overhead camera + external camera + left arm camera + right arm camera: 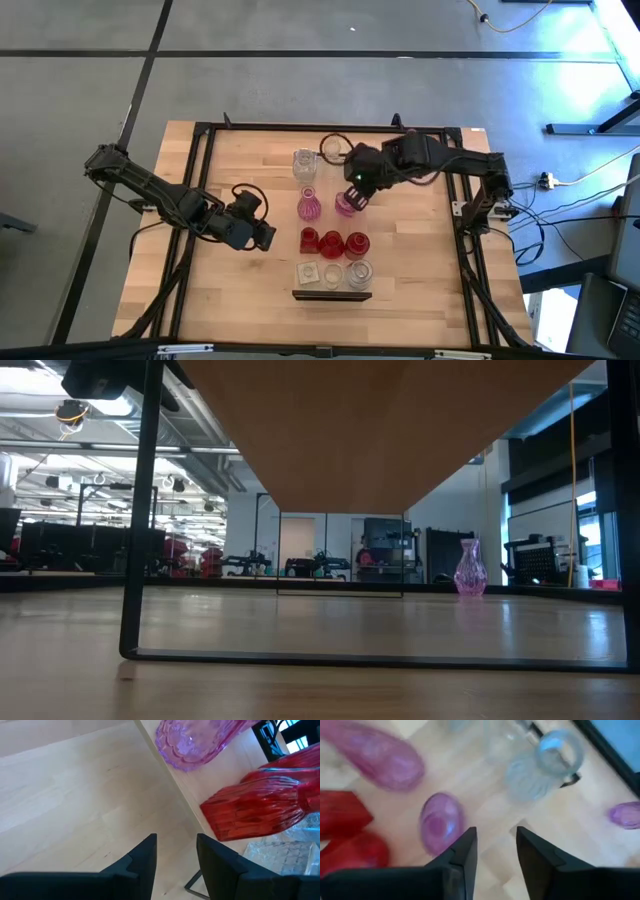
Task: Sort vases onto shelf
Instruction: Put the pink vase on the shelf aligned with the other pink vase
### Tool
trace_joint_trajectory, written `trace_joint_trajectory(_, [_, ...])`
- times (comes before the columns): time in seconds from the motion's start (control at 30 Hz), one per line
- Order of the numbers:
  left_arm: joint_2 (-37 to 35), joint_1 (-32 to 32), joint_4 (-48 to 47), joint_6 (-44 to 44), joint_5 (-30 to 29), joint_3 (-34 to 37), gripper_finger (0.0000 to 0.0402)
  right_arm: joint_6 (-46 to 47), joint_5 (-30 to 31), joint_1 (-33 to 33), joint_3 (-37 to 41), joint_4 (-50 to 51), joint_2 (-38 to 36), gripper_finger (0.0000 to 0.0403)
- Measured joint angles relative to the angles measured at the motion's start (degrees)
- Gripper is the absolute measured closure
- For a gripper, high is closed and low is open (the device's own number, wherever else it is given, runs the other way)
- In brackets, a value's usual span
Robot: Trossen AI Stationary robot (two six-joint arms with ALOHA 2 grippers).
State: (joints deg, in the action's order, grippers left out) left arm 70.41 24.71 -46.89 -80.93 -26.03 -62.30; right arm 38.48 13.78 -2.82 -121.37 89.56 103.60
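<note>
We see the right end effector (352,193) (fingers parted, holding nothing) above a pink vase (345,205); the left end effector (268,238) waits, narrowly open, beside the red vases (333,243).

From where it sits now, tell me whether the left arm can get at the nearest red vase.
Probably yes. The left gripper sits open beside the red vase at the row's left end, with only bare tabletop between them. The right gripper is over by a pink vase, out of the way.
</note>
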Motion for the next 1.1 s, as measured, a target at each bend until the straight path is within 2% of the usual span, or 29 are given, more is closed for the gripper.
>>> trace_joint_trajectory(0.13, [0.0, -0.4, -0.2, 0.0, -0.2, 0.0, 0.027, 2.1, -1.3, -1.8, 3.2, -1.1, -0.9, 0.0308])
trace_joint_trajectory(0.33, [0.0, -0.5, -0.2, 0.0, -0.2, 0.0, 0.027, 7.3, 1.7, -1.8, 12.8, 0.5, -1.6, 0.0364])
trace_joint_trajectory(0.47, [0.0, -0.5, -0.2, 0.0, -0.1, 0.0, 0.027, 9.2, -0.6, -1.2, 17.6, -1.5, -3.0, 0.0398])
trace_joint_trajectory(0.67, [0.0, -0.5, -0.1, 0.3, 0.0, 0.0, 0.027, 9.3, -4.8, -1.2, 19.2, -9.6, -3.6, 0.039])
trace_joint_trajectory(1.1, [0.0, -0.5, 0.0, 0.3, 0.1, 0.0, 0.027, 9.0, -11.5, -1.2, 19.2, -19.1, -3.5, 0.0402])
